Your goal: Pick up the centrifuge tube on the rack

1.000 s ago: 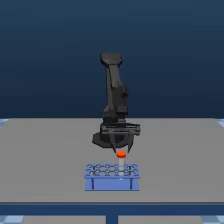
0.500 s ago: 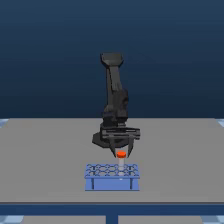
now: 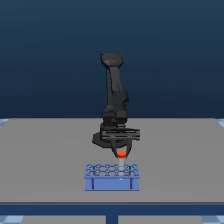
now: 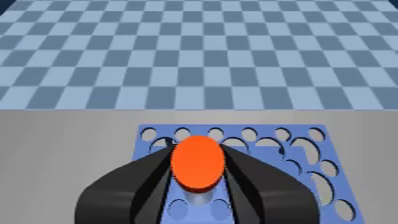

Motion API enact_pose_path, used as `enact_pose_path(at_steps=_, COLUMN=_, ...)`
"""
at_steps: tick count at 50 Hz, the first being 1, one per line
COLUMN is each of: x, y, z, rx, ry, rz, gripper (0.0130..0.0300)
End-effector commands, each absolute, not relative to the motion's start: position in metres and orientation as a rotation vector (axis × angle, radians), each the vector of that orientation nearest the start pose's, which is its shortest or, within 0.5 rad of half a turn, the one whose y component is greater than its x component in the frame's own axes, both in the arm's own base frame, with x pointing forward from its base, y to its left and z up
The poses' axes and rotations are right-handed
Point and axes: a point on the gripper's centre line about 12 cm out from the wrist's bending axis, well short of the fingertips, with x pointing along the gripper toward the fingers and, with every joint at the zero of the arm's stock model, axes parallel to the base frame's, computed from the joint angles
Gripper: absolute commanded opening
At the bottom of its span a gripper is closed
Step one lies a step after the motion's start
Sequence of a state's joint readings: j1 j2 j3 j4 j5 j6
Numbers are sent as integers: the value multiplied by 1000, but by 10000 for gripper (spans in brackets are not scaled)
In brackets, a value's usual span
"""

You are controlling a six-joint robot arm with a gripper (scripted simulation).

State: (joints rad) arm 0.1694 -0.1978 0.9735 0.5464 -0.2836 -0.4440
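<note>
While gripper (image 3: 120, 154) around tube (image 4: 197, 161)

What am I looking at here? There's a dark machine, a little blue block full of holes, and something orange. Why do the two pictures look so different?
The dark machine is a robot arm standing on a grey table. At its end is the gripper, a two-fingered claw.

One picture comes from a camera off the arm that sees the whole scene. The other comes from a camera on the arm's wrist, looking down past the black fingers, so everything there appears close up.

The blue block is the rack, a stand whose holes keep tubes upright. The orange thing is the cap of the centrifuge tube, a small lab tube. The fingers sit on either side of that cap, so the arm seems to be holding the tube, which is still in the rack. Nothing else on the table is visible.
</note>
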Motion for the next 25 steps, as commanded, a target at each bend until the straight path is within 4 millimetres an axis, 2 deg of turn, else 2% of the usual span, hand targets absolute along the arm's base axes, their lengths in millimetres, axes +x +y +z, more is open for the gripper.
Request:
enact_pose_path(at_steps=1, x=313, y=36, z=164, rx=0, ry=524, rz=0, gripper=130)
enact_pose_path(at_steps=25, x=313, y=36, z=165, rx=0, ry=524, rz=0, gripper=130)
